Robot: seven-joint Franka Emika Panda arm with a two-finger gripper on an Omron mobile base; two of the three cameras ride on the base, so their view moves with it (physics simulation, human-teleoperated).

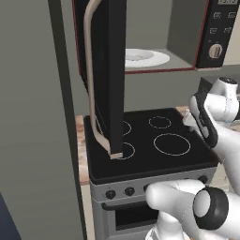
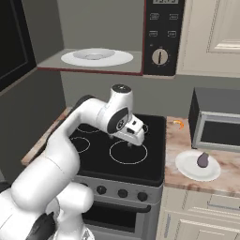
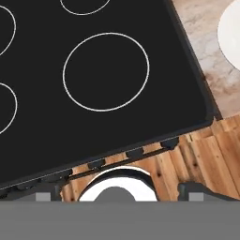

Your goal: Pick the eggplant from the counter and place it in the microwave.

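Purple eggplant (image 2: 203, 160) on white plate (image 2: 187, 168); jaws' state over stovetop (image 2: 140, 164) unclear.

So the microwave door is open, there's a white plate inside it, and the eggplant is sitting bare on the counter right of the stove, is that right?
Not quite. The eggplant is not bare on the counter; it sits on a white plate there, as the right base view shows. The microwave is open, with another plate inside.
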